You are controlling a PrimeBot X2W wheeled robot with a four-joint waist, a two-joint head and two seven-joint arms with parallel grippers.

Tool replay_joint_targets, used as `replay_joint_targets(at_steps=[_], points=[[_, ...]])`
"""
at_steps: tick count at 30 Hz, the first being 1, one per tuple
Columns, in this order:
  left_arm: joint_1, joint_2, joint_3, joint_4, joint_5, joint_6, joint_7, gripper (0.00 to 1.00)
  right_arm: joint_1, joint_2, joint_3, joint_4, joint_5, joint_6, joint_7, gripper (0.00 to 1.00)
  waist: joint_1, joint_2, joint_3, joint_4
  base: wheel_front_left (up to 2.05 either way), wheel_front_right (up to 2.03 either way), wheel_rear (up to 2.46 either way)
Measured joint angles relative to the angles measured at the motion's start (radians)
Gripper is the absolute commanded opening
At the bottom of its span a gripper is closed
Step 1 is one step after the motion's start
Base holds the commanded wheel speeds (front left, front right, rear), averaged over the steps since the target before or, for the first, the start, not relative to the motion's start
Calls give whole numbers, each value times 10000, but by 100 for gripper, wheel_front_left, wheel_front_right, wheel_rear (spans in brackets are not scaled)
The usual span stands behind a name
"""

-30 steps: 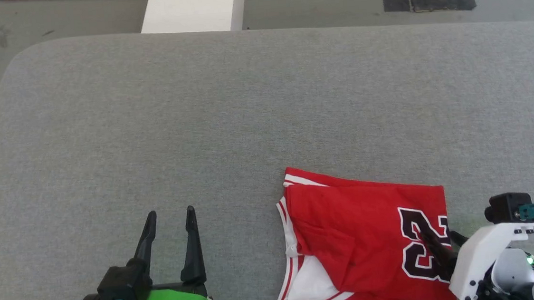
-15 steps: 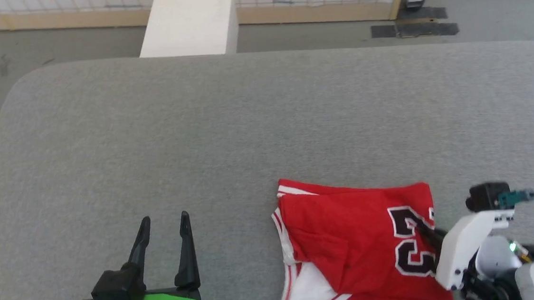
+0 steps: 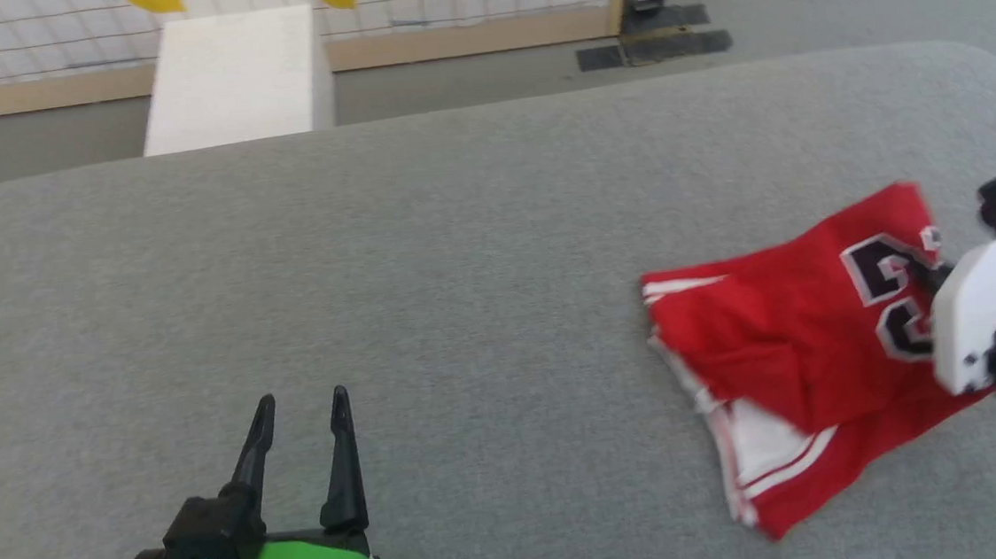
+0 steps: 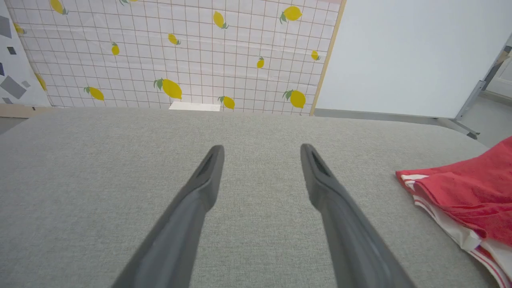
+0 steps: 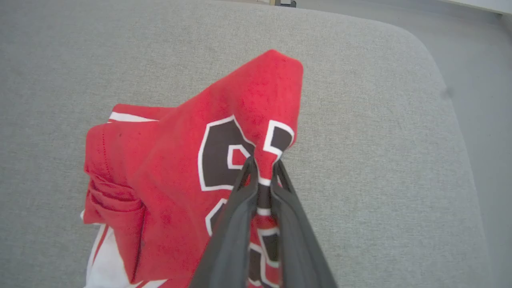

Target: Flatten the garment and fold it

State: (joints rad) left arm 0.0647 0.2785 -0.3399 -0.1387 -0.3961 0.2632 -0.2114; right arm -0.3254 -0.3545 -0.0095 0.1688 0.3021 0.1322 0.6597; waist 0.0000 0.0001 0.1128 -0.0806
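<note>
While the garment (image 3: pixel 788 354) lies doubled over on itself at the right edge of the head view, on the grey padded table (image 3: pixel 374 280), the right gripper (image 5: pixel 262 168) has both fingers pinched on a fold of red cloth at the black numeral print. In the right wrist view that fold stands up in a peak above the fingertips, clear of the table.

The left gripper (image 3: pixel 302 395) is at the lower left of the head view. Its fingers are spread with nothing between them, and it is well apart from the cloth.

Cloth state: layers are uneven, with a white sleeve and striped trim showing beneath the red, lower right.

Judgement: the shirt is doubled into a compact bundle, but whether flattening is over is unclear. Remaining: set the shirt down and let go, at least; what else depends on how far the folding has got. I cannot tell whether the present doubling is a deliberate fold.
</note>
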Motion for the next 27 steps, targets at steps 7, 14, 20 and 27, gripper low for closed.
replay_joint_targets(at_steps=[7,14,20,27], points=[[-576,36,-92,-242,263,71,102,100,-1298,-1599,453,600,-6,-2,-238,0,0,0,650,-463,0,0,0],[-1567,209,-268,-729,905,121,326,100,-2200,-2642,23,1264,-127,0,-780,0,0,0,1752,-621,0,0,0],[-2378,387,-330,-1152,1430,219,658,100,-2887,-3267,-746,1843,-393,0,-1235,0,1,0,2886,-689,0,0,0],[-2880,437,-374,-1327,1755,263,780,100,-3481,-3467,-1507,2955,-792,0,-1758,0,1,0,4160,-772,0,0,0]])
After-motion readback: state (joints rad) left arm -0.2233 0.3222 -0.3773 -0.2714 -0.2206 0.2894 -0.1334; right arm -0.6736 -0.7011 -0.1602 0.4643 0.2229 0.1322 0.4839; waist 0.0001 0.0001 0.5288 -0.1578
